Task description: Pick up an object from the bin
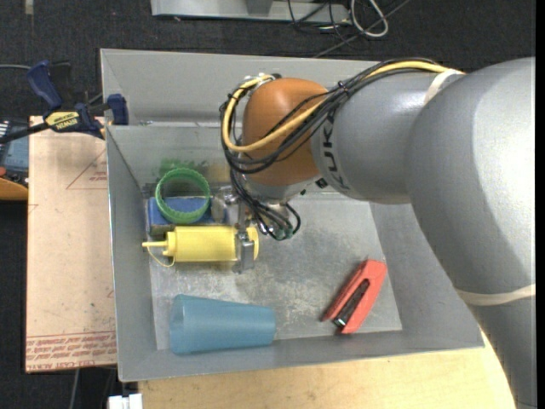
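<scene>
Closest to the lens is the bulky grey arm, sweeping in from the right and ending in a rounded orange wrist cover looped with yellow and black cables. Below that cover the hand is low in the grey metal bin, right at the right end of a yellow plastic cylinder with a thin nozzle that lies on its side in the bin's left half. I cannot tell how far open the hand is, or whether it has hold of anything. Just behind the yellow cylinder a green plastic ring rests on a small blue block. Nearer the front wall lies a pale blue cone, and well apart to the right a red-orange clip. The likely trouble is the grip: taken at its very end, the round, smooth cylinder could roll or swing down and slip free as it lifts. Its nozzle could also catch on the ring or block crowded close behind and drag them along.
</scene>
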{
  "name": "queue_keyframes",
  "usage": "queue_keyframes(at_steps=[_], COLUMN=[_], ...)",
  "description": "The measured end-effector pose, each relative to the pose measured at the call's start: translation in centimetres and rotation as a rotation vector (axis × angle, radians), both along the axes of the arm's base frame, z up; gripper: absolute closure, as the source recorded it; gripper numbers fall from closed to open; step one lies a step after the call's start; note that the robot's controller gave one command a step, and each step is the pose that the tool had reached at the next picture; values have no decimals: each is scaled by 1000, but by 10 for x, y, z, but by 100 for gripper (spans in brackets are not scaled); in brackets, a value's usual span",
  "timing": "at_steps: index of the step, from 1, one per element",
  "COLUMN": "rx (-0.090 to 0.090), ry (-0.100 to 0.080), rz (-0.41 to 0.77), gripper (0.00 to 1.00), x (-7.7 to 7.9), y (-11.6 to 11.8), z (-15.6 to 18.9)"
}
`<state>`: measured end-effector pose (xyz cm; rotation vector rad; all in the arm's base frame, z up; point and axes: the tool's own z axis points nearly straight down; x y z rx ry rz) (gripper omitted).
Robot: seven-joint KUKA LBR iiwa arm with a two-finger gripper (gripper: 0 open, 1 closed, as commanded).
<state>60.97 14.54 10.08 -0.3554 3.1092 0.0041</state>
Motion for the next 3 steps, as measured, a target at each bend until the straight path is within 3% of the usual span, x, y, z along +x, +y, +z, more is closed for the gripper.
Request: queue_keyframes(at_steps=[1, 2, 3], rx=[-5, -5, -4], ry=[-17, -17, -8], rz=[33, 33, 33], gripper=[100, 100, 100], x=[-1, -1, -4], y=[41, 41, 41], z=[-24, -23, 9])
